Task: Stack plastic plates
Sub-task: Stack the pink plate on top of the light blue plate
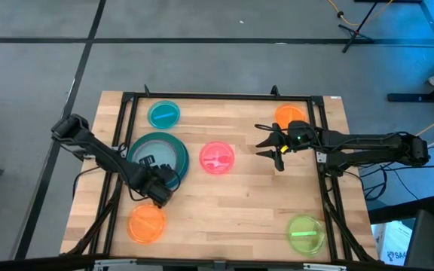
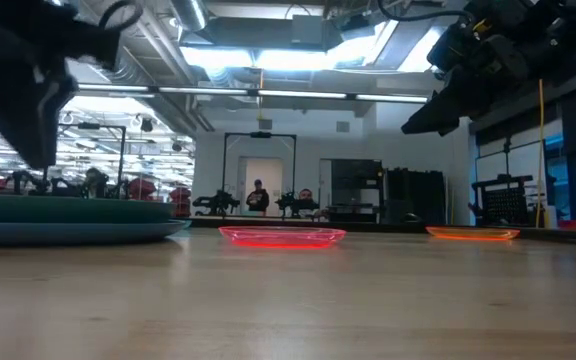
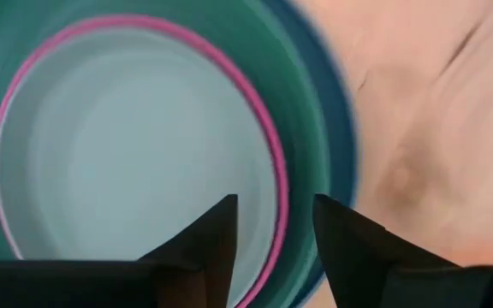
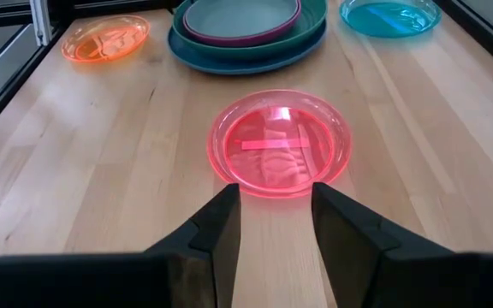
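Plates [image 1: 159,153] sat stacked under the left gripper [image 1: 162,183], fingers spread; the right gripper [image 1: 268,143], spread too, faced the pink plate [image 1: 217,158].

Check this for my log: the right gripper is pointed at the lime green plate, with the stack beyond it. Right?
Not quite: the right wrist view shows the right gripper pointed at the pink plate, not a lime green one. The stack does lie beyond it.

Left tool [image 1: 159,183] over stacked large plates [image 1: 173,147], right tool [image 1: 274,148] beside pink plate [image 1: 217,158]
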`<state>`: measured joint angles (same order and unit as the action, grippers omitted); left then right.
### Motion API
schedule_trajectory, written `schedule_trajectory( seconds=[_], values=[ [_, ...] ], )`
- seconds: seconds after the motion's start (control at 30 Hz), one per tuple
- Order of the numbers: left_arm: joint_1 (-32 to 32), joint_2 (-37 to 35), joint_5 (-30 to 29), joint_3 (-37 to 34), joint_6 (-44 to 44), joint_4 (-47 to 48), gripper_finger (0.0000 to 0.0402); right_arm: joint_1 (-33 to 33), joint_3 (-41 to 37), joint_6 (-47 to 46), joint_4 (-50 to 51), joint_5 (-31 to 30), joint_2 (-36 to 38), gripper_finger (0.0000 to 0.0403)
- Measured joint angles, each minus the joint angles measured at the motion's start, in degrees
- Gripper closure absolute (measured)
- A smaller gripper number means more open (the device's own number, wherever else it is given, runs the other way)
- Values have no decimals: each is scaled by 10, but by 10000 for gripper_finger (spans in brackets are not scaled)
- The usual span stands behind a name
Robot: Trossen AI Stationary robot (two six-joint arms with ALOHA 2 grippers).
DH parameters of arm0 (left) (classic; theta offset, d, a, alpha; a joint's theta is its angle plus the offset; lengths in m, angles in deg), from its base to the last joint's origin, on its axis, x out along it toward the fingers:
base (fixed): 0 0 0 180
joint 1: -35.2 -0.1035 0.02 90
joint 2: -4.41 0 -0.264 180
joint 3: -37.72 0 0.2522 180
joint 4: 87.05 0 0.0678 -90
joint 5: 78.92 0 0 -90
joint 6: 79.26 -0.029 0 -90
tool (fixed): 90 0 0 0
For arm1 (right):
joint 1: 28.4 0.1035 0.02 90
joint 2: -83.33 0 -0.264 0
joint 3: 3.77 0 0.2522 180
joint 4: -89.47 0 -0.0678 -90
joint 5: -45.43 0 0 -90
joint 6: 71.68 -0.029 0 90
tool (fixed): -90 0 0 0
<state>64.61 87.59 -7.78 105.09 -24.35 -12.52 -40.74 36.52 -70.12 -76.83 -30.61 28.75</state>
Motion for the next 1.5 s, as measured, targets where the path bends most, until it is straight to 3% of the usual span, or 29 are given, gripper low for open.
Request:
schedule_trajectory(
  seconds=[0.2,0.4,0.7,1.03,1.5],
  values=[
    [0,-4,-34,37,-40,-24,254,0,0,0,0,0,0,265],
    [-2,-4,-60,41,-113,-110,259,0,0,0,-5,0,0,265],
    [-7,5,-79,41,-269,-293,259,0,0,0,-34,0,0,265],
    [-48,101,-79,41,-463,-505,260,0,0,0,-32,0,0,265],
    [-144,215,-70,41,-491,-558,260,0,0,0,-29,0,0,265]
  ],
)
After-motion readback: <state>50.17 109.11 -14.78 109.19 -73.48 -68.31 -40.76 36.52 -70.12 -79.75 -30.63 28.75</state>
